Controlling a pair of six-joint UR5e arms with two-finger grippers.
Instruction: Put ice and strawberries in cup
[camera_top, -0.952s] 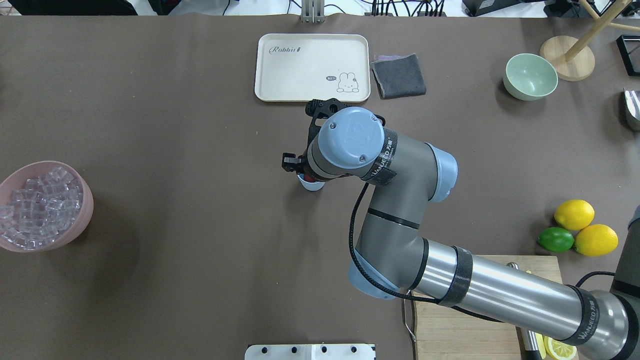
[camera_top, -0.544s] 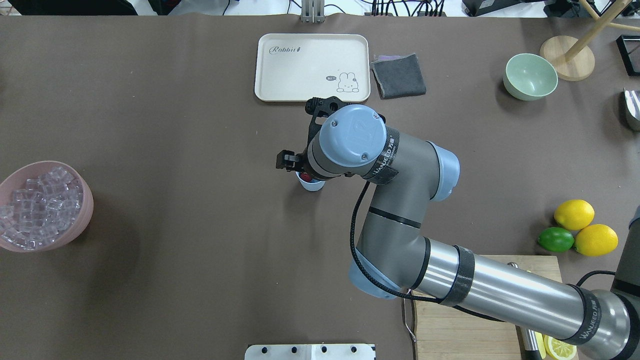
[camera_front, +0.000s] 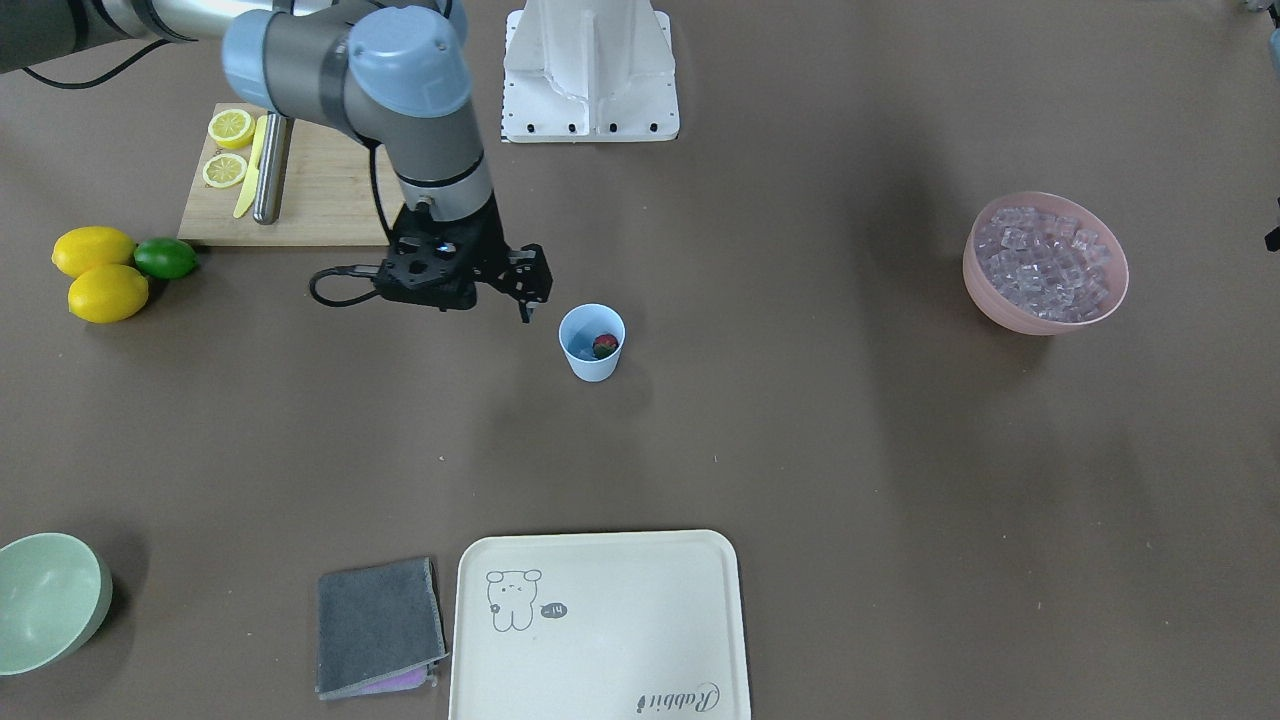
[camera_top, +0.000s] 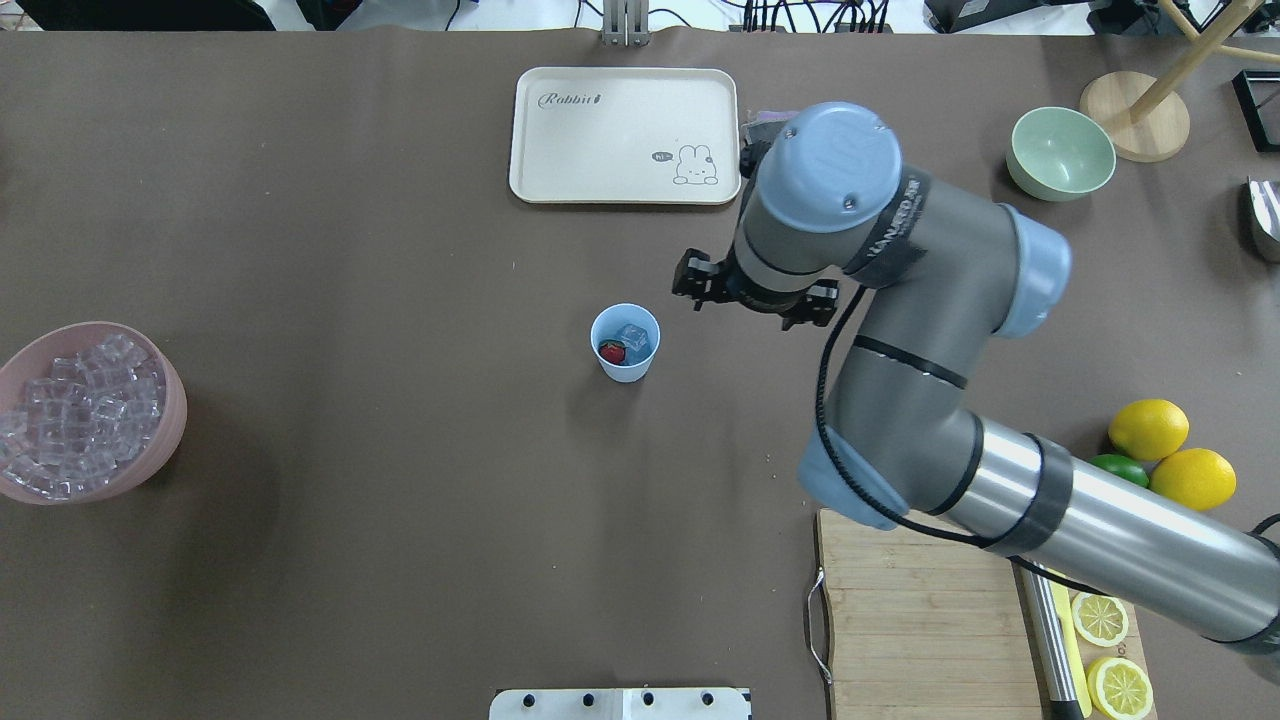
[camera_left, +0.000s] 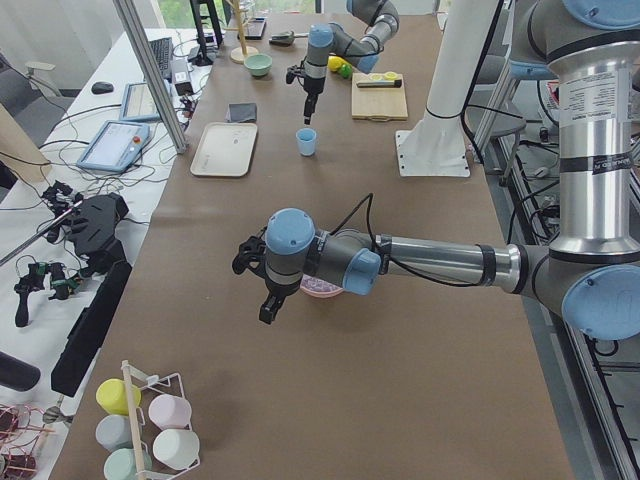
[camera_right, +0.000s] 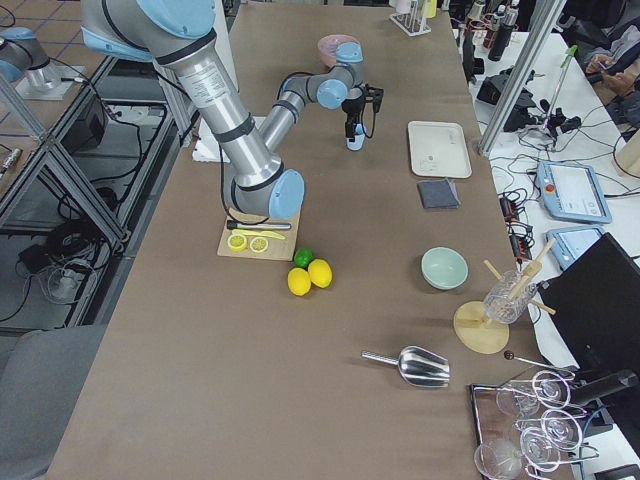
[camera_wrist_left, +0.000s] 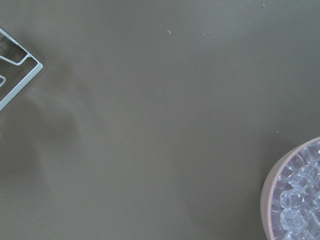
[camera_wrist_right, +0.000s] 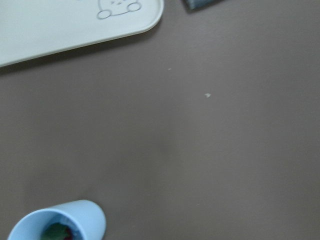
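Overhead exterior and front-facing views: right arm beside the target vessel. The right claw (camera_front: 458, 280) points down at the brown table (camera_top: 350, 250), jaws apart and holding nothing. Just beside it, toward the robot's left and slightly nearer the base, stands the light blue plastic cup (camera_top: 625, 366), upright and untouched. Inside lie the red strawberry (camera_top: 611, 352) and at least one clear ice cube (camera_top: 636, 337). With both ingredients in the cup, the task reads as complete or nearly so. The cup's central position probably lets either arm reach it. Loose ice (camera_top: 80, 415) fills a pink bowl (camera_top: 181, 400) far to the right claw's left, on the left arm's side. The left claw (camera_left: 268, 306) hangs near that bowl; its jaws are open. Lemons (camera_top: 1148, 428), a lime (camera_front: 165, 257) and a cutting board (camera_top: 900, 620) lie to the right claw's right, nearer the base. A cream rabbit tray (camera_top: 620, 100) lies beyond it. Surface: matte brown sheet, lightly flecked. Room: aluminium-framed bench with tablets, cables and glassware along its edges.
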